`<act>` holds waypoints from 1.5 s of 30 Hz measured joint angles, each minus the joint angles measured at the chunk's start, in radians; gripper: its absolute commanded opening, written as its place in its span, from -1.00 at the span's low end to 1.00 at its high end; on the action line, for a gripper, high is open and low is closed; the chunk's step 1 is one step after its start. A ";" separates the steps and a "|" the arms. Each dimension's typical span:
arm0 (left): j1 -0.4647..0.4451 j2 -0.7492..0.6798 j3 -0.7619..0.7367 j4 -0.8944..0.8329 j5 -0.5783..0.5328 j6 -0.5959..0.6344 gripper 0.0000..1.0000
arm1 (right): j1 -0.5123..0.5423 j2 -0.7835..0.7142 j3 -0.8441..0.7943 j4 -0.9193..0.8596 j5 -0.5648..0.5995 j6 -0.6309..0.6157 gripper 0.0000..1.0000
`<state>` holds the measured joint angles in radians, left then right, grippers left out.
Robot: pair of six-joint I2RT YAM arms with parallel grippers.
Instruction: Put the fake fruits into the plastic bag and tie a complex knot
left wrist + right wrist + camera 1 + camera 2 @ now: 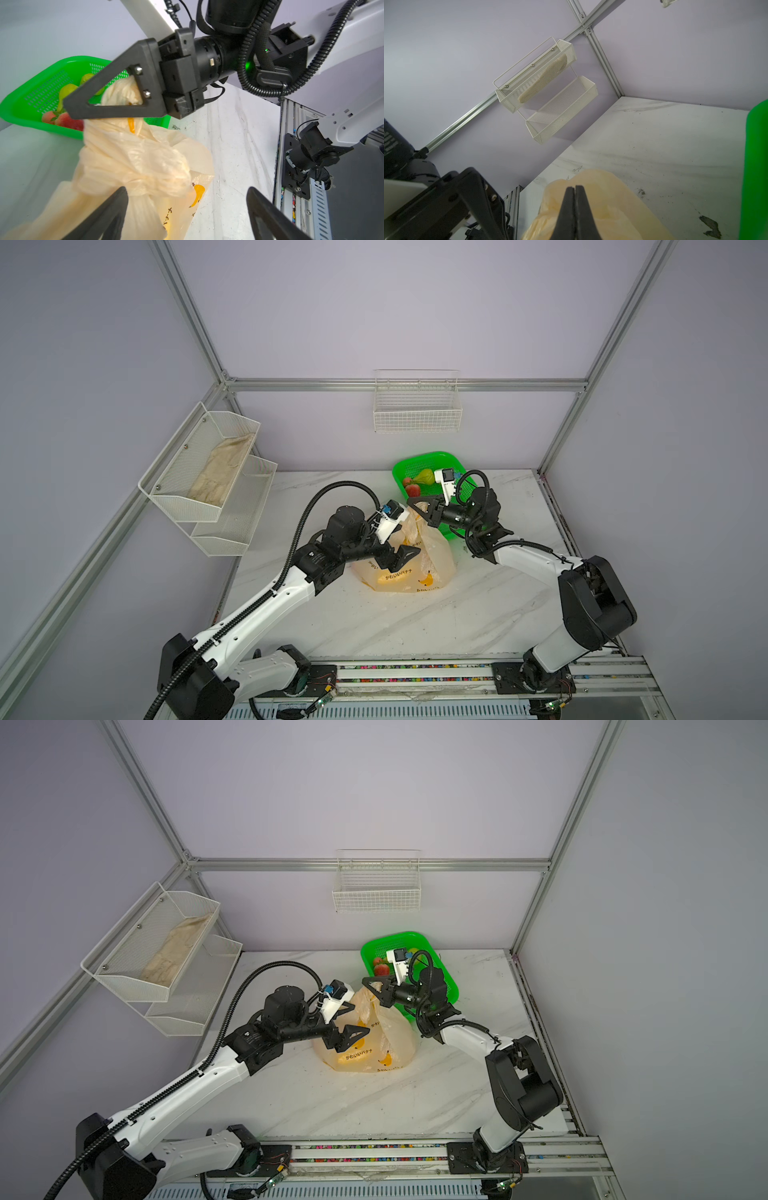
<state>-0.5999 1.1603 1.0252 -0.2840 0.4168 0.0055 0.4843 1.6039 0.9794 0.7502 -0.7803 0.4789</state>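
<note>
My right gripper [574,188] pinches the top of the thin cream-peach plastic bag [135,158] with banana print; my left gripper [187,189] is spread wide, holding nothing

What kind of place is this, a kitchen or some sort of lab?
Most likely a robotics lab work cell: lilac panels in an aluminium frame box in a marble-look tabletop, the left arm and right arm are bolted to a front rail, and a white mesh rack hangs on a panel.
</note>
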 measured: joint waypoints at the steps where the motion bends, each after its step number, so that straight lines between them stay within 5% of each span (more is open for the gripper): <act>1: 0.022 -0.001 0.011 -0.011 0.001 0.000 0.81 | 0.000 0.000 0.001 0.000 -0.003 -0.007 -1.00; 9: 0.159 0.044 0.119 -0.060 0.033 0.043 0.91 | 0.000 0.000 0.005 0.000 -0.031 -0.065 -1.00; 21: 0.266 0.284 0.352 -0.273 0.349 0.233 0.84 | 0.000 -0.002 0.029 -0.013 -0.055 -0.116 -1.00; 31: 0.270 0.405 0.391 -0.337 0.478 0.284 0.70 | 0.000 -0.008 0.029 -0.025 -0.055 -0.129 -1.00; 45: 0.243 0.478 0.420 -0.331 0.567 0.270 0.11 | 0.011 -0.008 0.045 -0.032 -0.050 -0.133 -1.00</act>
<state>-0.3569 1.6386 1.4448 -0.6147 0.9840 0.2760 0.4950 1.5959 1.0241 0.7185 -0.8303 0.3458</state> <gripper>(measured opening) 0.600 0.047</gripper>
